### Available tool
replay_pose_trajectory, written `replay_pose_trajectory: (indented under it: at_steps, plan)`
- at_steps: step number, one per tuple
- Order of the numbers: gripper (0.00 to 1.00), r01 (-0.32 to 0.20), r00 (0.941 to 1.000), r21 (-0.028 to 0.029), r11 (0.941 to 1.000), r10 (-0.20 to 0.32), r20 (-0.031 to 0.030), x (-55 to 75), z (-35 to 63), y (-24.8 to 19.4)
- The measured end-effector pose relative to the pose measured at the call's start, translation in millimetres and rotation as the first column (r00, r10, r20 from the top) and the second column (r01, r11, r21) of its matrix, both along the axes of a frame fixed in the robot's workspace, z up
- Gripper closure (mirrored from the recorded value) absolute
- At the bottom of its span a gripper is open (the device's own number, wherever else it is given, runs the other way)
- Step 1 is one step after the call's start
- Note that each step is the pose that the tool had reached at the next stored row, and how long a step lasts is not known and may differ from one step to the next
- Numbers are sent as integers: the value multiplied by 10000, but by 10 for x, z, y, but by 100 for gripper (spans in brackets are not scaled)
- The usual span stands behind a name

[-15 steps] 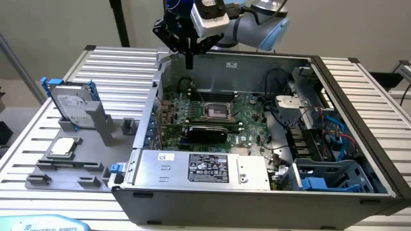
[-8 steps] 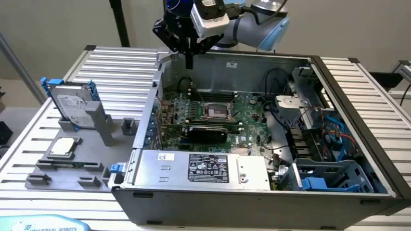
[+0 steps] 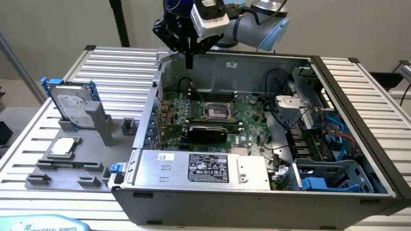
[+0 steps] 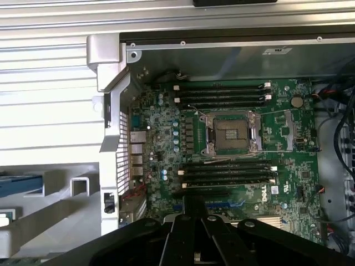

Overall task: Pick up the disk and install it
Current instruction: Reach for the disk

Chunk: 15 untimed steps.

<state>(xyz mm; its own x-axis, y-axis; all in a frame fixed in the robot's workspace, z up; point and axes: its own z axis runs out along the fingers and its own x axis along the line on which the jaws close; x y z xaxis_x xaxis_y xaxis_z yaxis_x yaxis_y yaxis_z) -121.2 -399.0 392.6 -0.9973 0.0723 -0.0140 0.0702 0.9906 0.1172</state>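
The black gripper [image 3: 189, 63], fingers together and holding nothing, hangs over the motherboard in the open sheet-metal computer case [image 3: 257, 202], while the flat silver-grey disk [image 3: 69, 103] in blue plastic rails stands tilted in the grey fixture [image 3: 86, 144] at the exterior view's left.

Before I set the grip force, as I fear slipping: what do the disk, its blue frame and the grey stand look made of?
Disk: likely metal, dull silver-grey casing with a white paper-like label.
Blue frame: probably plastic, one even bright colour throughout.
Grey stand: seemingly matt plastic, uniform grey with blocky shapes; painted metal cannot be excluded.
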Motion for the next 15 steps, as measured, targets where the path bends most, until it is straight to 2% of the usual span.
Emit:
replay_pose_trajectory:
  at_steps: [15]
  plan:
    - [89, 0, 10000, 78, 10000, 0, 0, 0, 0, 0]
